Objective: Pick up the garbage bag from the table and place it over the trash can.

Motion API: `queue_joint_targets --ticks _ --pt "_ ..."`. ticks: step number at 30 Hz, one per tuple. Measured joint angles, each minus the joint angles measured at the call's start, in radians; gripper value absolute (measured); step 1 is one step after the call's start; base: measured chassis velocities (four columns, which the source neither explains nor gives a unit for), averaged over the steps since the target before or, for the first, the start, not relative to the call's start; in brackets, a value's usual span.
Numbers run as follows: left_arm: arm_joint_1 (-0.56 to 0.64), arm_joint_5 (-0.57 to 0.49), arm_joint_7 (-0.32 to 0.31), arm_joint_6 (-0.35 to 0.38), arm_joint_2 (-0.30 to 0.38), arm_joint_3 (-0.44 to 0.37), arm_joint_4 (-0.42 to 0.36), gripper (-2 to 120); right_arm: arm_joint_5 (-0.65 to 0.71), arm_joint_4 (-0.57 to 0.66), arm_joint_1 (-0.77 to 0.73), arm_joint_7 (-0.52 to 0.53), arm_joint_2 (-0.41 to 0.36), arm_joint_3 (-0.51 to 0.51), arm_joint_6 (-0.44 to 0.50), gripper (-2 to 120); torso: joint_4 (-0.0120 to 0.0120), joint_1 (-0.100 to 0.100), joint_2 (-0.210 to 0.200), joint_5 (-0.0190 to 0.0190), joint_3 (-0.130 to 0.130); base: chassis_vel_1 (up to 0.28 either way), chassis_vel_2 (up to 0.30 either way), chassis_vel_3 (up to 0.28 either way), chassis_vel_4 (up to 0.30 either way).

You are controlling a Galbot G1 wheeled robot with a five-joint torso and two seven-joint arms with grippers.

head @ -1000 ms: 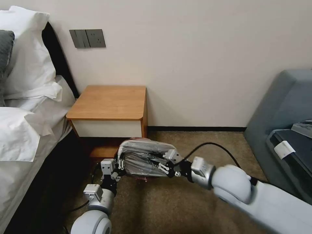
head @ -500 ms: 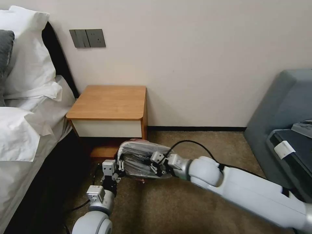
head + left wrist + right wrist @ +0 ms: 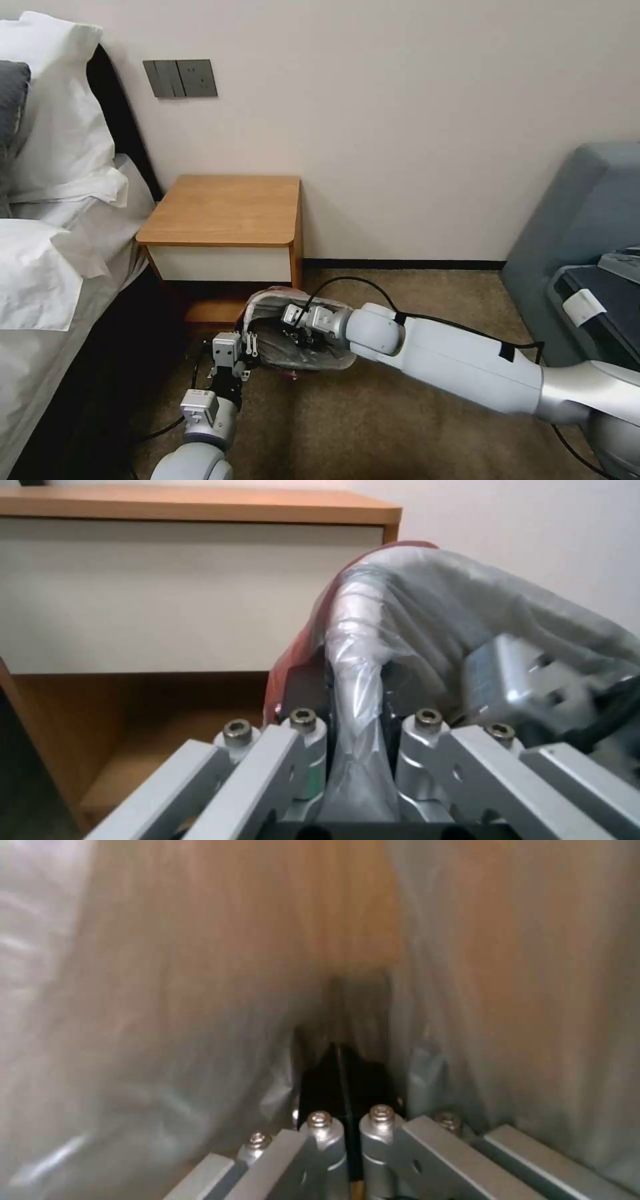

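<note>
Garbage bag (image 3: 303,343), judged thin, slack and slippery, is pinched at its rim by the left gripper (image 3: 353,740), while the right gripper (image 3: 347,1120) is pressed shut inside it

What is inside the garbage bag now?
The right gripper is inside the garbage bag, fingers shut. The plastic hides what lies deeper.

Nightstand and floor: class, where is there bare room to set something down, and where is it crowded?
The table top is bare from bed to wall. Open carpet lies between table and sofa. It is crowded at the trash can: left gripper pinches the garbage bag, right gripper is inside it.
</note>
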Motion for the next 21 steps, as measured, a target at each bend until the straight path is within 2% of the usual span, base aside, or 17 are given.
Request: queue_joint_targets --ticks 5,15,19,21 --pt "0.007 -0.006 -0.004 0.002 -0.008 0.016 -0.013 7 -0.058 -0.059 0.004 -0.03 0.028 -0.012 0.019 0 0.0 0.0 0.0 0.0001 0.0 0.0 0.0 0.0 0.0" --pt "0.016 -0.019 -0.011 0.014 -0.024 0.034 -0.023 7 -0.067 -0.107 -0.002 -0.032 0.044 -0.01 0.029 0 0.0 0.0 0.0 0.0002 0.0 0.0 0.0 0.0 0.0" --pt "0.01 -0.026 -0.024 0.028 -0.025 0.026 -0.013 7 -0.066 -0.065 -0.017 -0.029 0.023 0.006 0.031 0 -0.0002 0.0 0.0 0.0002 0.0 0.0 0.0 0.0 0.0" --pt "0.001 -0.045 -0.048 0.04 -0.027 0.001 0.003 7 -0.06 0.028 -0.039 -0.027 -0.018 0.034 0.032 0 0.0002 0.0 0.0 0.0002 0.0 0.0 0.0 0.0 0.0"
